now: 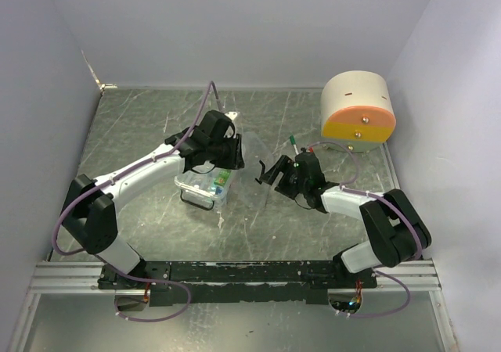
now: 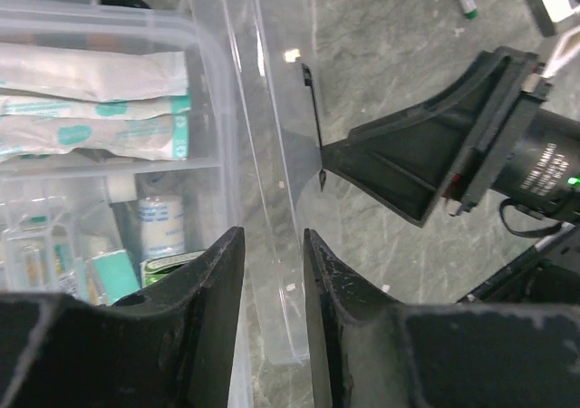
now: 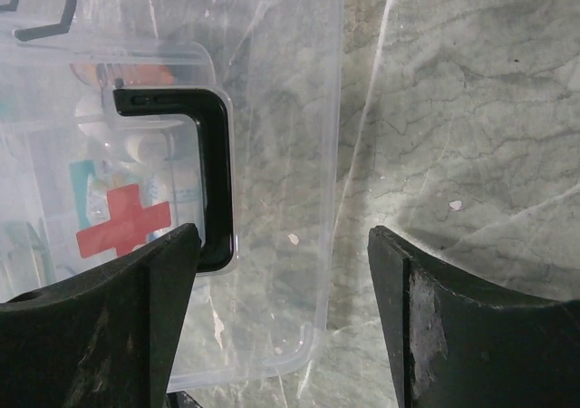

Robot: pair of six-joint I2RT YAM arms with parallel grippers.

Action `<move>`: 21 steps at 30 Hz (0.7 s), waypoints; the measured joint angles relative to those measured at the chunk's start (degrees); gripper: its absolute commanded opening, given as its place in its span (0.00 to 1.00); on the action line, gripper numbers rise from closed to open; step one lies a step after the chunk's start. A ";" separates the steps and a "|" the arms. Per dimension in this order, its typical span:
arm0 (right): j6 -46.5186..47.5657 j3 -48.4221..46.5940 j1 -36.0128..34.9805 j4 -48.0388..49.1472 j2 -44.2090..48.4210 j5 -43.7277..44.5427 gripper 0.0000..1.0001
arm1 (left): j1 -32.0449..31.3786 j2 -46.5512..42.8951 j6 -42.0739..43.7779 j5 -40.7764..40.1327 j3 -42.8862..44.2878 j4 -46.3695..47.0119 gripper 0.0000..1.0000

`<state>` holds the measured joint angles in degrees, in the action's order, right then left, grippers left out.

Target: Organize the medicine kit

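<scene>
Left wrist view: left gripper (image 2: 272, 238) is part open at the clear lid's rim, arm stretched forward, kit box (image 2: 207, 100) just beside its fingers. Right gripper (image 3: 281, 236) is spread wide, released, hovering over the lid, forearm angled inward above the worktop (image 1: 156, 117).

Surface (image 1: 258, 227) — grey-green, marbled with pale veins. Clear kit lid (image 3: 281, 109): red cross (image 3: 122, 222), black clasp (image 3: 214, 181). Drum (image 1: 357, 102) cream, face orange above yellow. Packets (image 2: 91, 109) white — teal print.
</scene>
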<state>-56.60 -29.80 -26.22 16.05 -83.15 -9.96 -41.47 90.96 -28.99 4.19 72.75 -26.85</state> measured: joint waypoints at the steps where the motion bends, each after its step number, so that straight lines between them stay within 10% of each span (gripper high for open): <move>1: 0.00 0.11 0.04 0.00 0.00 0.02 0.75 | 0.02 0.02 -0.20 0.61 0.00 0.33 0.40; 21: -0.17 1.25 0.81 1.60 0.09 -0.94 0.74 | -0.98 0.96 -1.46 6.80 0.00 3.76 0.46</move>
<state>-56.77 -28.56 -25.41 17.65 -83.07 -10.90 -42.46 91.92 -30.46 10.98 72.75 -23.09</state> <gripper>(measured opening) 0.740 0.467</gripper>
